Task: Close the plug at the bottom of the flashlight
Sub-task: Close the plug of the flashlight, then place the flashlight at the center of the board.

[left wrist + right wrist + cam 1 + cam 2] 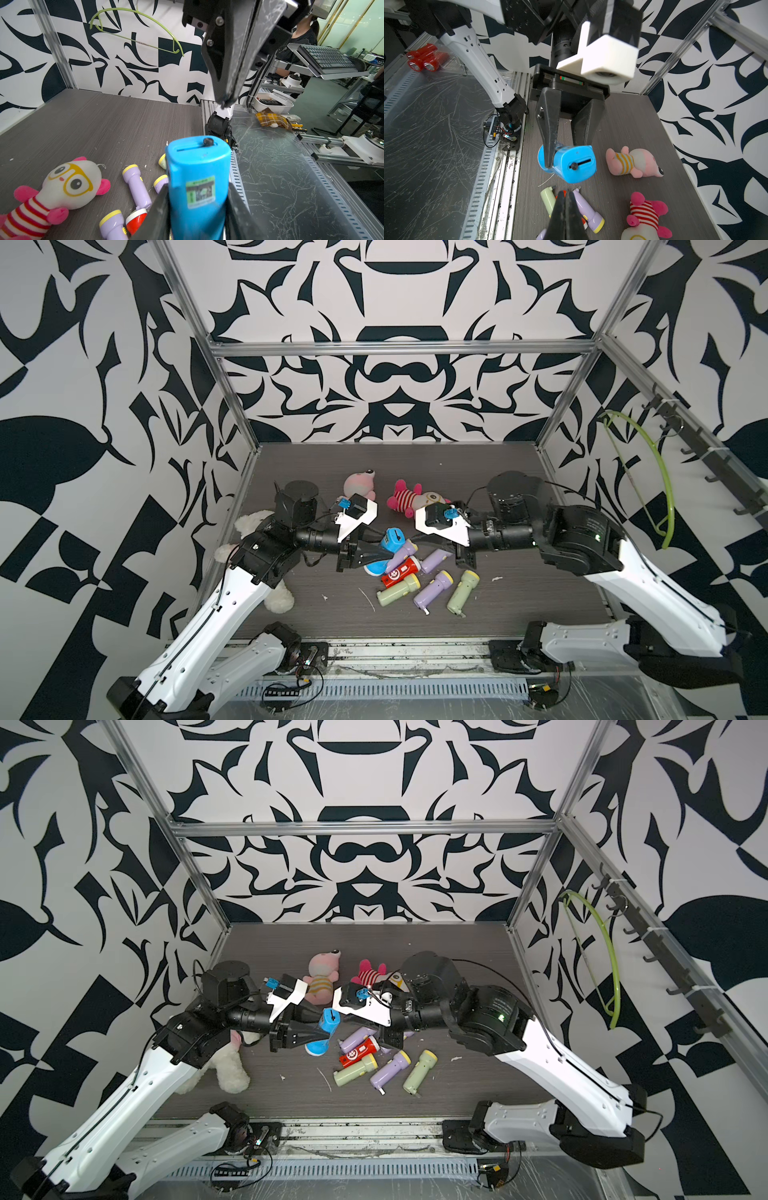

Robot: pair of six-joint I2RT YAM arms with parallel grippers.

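Observation:
My left gripper (pixel 380 553) is shut on the body of a blue flashlight (pixel 390 541), which it holds above the table. In the left wrist view the flashlight (pixel 197 166) fills the gap between my fingers (pixel 160 199). Its bottom face points at my right gripper and shows a slot with a small black plug (pixel 208 141) at one end; the plug (pixel 573 165) also shows in the right wrist view. My right gripper (pixel 565 194) is shut and empty. Its tip (pixel 226 102) hangs a short way off that bottom face without touching. Both top views show the two grippers facing each other, with the right gripper (pixel 345 1016) beside the flashlight (pixel 329 1020).
Several loose flashlights lie below the grippers: purple (pixel 434 587), green (pixel 462 591) and red (pixel 401 571). A pink plush (pixel 359 485) and a striped plush (pixel 409 497) lie behind, a white plush (pixel 278 597) under my left arm. A green hanger (pixel 660 489) hangs on the right wall.

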